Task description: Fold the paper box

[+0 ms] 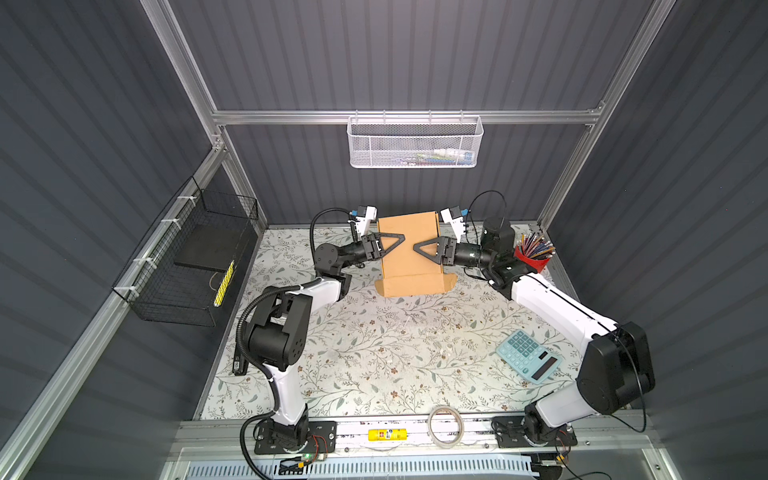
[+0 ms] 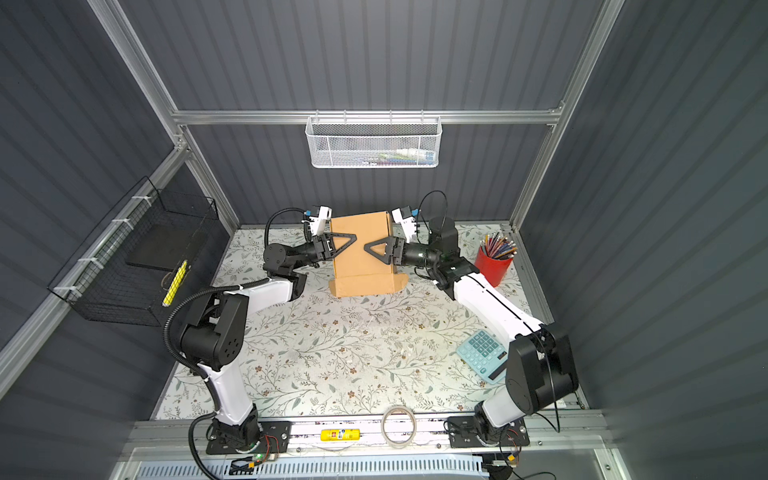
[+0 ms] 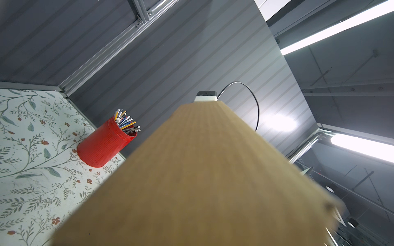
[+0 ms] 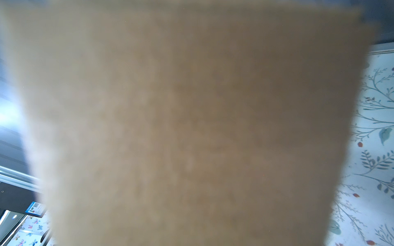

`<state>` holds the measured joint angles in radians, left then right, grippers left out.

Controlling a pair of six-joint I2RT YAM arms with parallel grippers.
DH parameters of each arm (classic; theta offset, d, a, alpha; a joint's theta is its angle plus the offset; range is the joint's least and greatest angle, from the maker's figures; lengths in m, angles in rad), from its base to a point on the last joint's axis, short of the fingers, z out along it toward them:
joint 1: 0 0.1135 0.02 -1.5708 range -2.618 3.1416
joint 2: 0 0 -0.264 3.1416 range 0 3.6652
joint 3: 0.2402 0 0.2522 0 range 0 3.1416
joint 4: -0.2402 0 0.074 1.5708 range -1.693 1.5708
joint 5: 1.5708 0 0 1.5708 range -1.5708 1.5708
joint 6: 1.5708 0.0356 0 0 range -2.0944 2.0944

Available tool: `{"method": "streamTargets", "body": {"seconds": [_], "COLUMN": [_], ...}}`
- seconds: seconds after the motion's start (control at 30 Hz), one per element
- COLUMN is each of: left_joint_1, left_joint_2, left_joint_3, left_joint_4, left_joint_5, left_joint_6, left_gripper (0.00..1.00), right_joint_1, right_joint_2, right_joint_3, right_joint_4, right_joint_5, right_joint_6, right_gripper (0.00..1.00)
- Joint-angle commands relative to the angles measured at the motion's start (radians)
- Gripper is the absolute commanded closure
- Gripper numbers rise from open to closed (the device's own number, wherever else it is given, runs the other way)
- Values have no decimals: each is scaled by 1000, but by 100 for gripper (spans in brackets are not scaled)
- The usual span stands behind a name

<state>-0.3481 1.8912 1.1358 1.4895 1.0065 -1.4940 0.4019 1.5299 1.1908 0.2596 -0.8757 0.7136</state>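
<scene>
Evidently the left gripper (image 1: 397,242) and right gripper (image 1: 420,249) were at the paper box (image 1: 409,268) from opposite sides; the left one clamped it; whether the right one did could not be told.

Dark grey ribbed wall panels (image 1: 415,62) w/ alu frame (image 1: 291,117); floral-print tabletop (image 1: 374,353); white mesh basket (image 1: 395,145) on back rail; black wire basket (image 1: 232,208) on L wall; strip lights (image 3: 341,28) overhead.

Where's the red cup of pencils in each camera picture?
In a top view: red pencil cup right of the paper box.
In a top view: red pencil cup, likewise right of it.
Left wrist view: red pencil cup standing beside the paper box.
Right wrist view: not in it.
Shared landmark: the paper box.
</scene>
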Motion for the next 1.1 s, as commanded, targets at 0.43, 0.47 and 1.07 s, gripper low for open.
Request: {"method": "streamTargets", "body": {"seconds": [0.43, 0.47, 1.07], "left_joint_1": [65, 70, 153], "left_joint_2": [-19, -20, 56], "left_joint_3": [-24, -24, -93], "left_joint_4": [40, 40, 38], "left_joint_5": [-4, -2, 6], "left_joint_6": [-71, -80, -451], "left_gripper": [59, 59, 61], "right_joint_1": [-100, -110, -130], "right_joint_2": [-155, -167, -457], "right_joint_3": [-121, -131, -260], "right_joint_4": [-28, -40, -327], "right_joint_5": [8, 9, 291], "right_joint_6": [-53, -65, -662], "right_gripper": [22, 22, 22]}}
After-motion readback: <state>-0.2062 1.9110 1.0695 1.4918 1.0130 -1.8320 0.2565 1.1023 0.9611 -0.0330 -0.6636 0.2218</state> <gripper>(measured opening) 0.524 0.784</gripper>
